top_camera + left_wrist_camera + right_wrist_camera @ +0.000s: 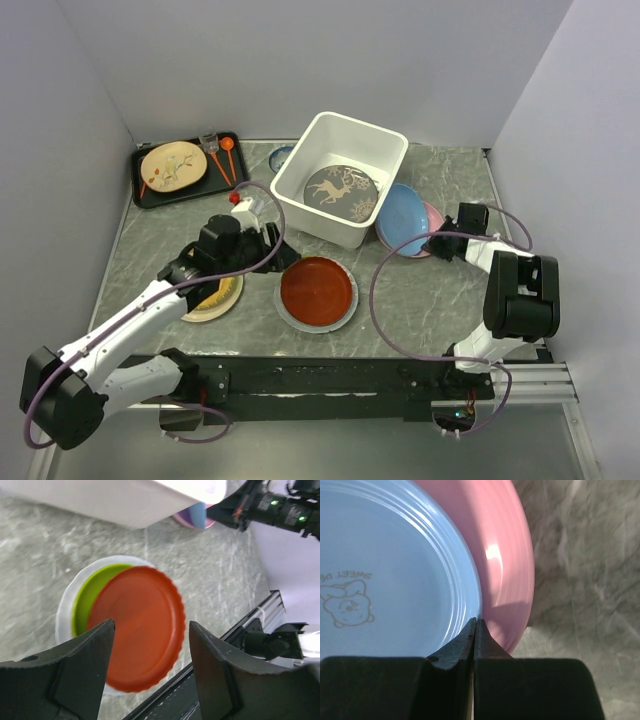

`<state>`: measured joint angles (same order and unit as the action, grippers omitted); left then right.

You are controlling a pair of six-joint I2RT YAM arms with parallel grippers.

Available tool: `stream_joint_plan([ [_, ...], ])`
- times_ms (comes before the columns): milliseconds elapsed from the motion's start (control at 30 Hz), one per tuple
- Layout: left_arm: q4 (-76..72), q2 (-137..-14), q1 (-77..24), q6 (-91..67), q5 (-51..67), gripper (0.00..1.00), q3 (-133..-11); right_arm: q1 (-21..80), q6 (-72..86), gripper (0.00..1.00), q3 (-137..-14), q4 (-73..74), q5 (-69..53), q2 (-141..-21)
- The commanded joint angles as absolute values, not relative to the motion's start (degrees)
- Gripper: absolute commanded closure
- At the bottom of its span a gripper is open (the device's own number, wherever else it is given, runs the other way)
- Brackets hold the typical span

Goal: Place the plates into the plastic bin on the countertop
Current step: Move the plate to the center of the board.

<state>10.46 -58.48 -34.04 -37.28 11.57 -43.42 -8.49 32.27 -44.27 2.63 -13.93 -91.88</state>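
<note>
From above, one white plastic bin stands on the dark veined countertop and holds one grey reindeer plate flat on its floor. Five more plates show outside it: a light blue plate resting on a pink plate just beside the bin's right wall, a red plate on a pale one in front of the bin, and a woven yellow plate partly hidden under the left arm. At the far left one black tray carries one cream twig-patterned plate, and one small blue-rimmed dish peeks out behind the bin. The left arm stretches diagonally from its base, the left gripper hanging near the bin's front left corner. The right arm is folded, with the right gripper at the edge of the blue-and-pink pair. The left wrist view shows that the front stack counts three – red plate over a lime green plate over a white plate – with the left gripper above it, its two fingers spread wide and holding nothing. In the right wrist view the right gripper has its fingers shut on the rim of the light blue plate, which overlaps the pink plate.
</note>
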Motion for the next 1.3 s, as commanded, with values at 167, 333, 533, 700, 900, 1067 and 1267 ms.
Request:
stream_joint_plan([
  [167,5.3,-63.1,-38.5,-37.2,11.5,0.34,-50.4,-7.2,29.9,1.00,-38.8,10.2,-18.5,-86.9],
  [333,4.6,-65.5,-41.0,-36.9,11.8,0.33,-52.2,-6.0,29.7,1.00,-35.3,11.1,-19.8,-83.3],
  [533,1.6,-69.3,-45.5,-36.3,10.9,0.32,-52.3,-5.8,29.2,1.00,-31.9,11.4,-19.2,-79.8],
  [700,-1.8,-74.3,-49.6,-36.1,8.9,0.31,-53.3,-5.9,29.2,1.00,-31.5,11.5,-19.0,-79.5],
  [900,-5.1,-81.7,-53.6,-35.6,5.0,0.31,-56.3,-5.9,28.9,1.00,-31.5,11.7,-19.8,-79.8],
  [1067,-6.8,-86.7,-54.9,-35.1,4.3,0.31,-59.8,-5.9,29.1,1.00,-30.6,12.7,-21.0,-78.0],
  [1267,-8.0,-93.1,-55.3,-36.8,3.0,0.30,-63.1,-5.3,30.2,1.00,-28.2,13.7,-21.3,-73.5],
])
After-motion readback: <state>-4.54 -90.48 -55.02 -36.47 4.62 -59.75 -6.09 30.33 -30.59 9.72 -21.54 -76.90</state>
